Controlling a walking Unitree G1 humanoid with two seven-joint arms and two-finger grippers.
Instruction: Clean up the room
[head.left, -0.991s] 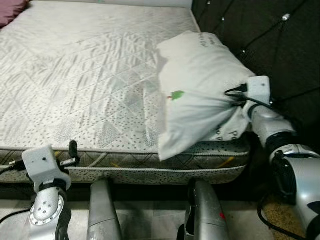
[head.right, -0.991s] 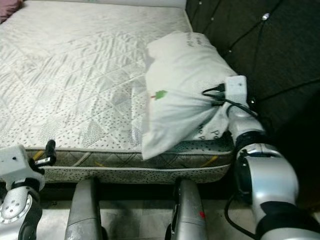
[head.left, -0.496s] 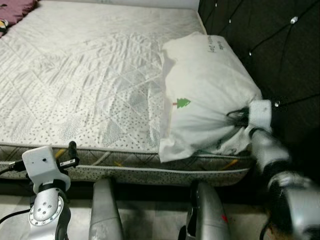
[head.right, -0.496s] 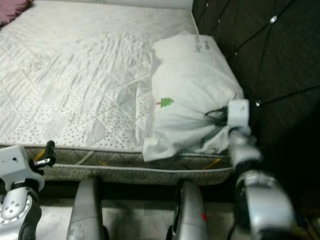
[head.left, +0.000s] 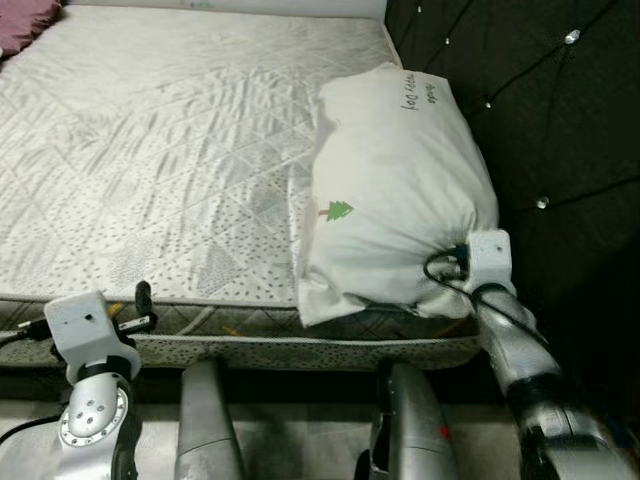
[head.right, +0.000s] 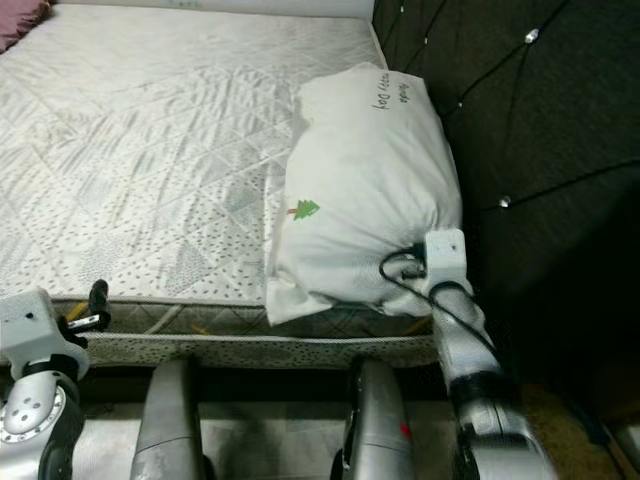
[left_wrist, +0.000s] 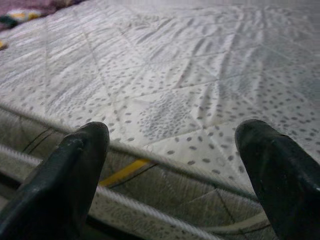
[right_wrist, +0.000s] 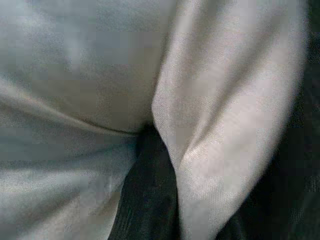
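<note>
Pinching pillow (head.left: 395, 190), right pincer (right_wrist: 150, 150) buried.

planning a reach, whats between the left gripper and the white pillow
Bare quilted grey-dotted mattress, in the eye views; left gripper hangs at its edge, white pillow far across.

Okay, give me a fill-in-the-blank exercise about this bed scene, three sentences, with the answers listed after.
1. The white pillow lies on the mattress beside the dark tufted ______.
2. The right gripper is shut on the ______.
3. The small picture printed on the pillow is a green ______.

Missing words: headboard; pillow; tree
</note>
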